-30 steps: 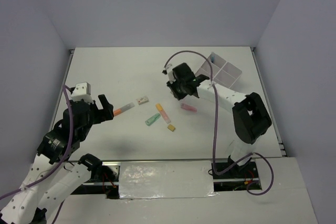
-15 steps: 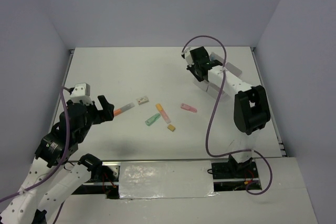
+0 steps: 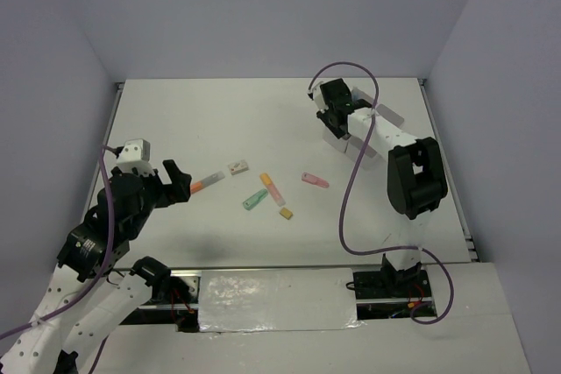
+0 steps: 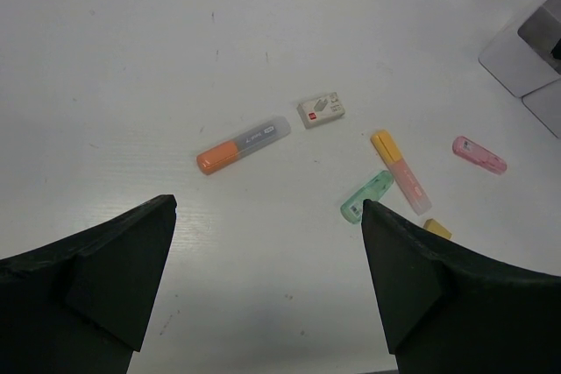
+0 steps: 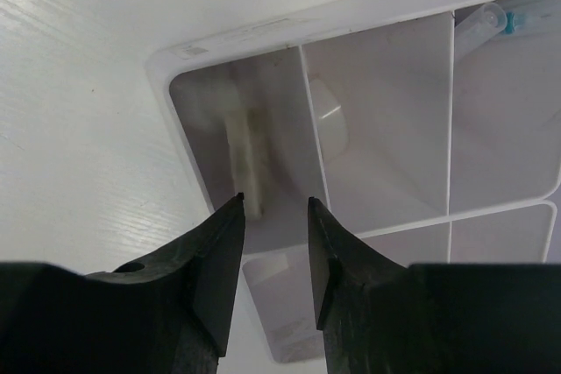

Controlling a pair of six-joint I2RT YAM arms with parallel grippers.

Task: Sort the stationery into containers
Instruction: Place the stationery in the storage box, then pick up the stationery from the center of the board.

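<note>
The white divided box (image 5: 263, 37) fills the right wrist view. My right gripper (image 5: 273, 203) hangs just above its near-left compartment, jaws a little apart and empty. A pale stick (image 5: 245, 159) lies in that compartment, and a blue pen (image 5: 517, 19) lies in the far one. From above, the right gripper (image 3: 334, 120) covers most of the box (image 3: 391, 115). My left gripper (image 4: 267, 206) is open and empty above the table. Ahead of it lie an orange marker (image 4: 243, 144), a white eraser (image 4: 320, 110), a green marker (image 4: 366, 196), a yellow-pink marker (image 4: 401, 171), a yellow eraser (image 4: 437, 229) and a pink item (image 4: 479, 154).
The loose items lie in a group at the table's middle (image 3: 263, 190). The right arm's purple cable (image 3: 351, 190) loops over the table to the right of them. Walls close in the table on three sides.
My right gripper has swung from the table's middle to the back right, over the box. My left arm has barely moved.
</note>
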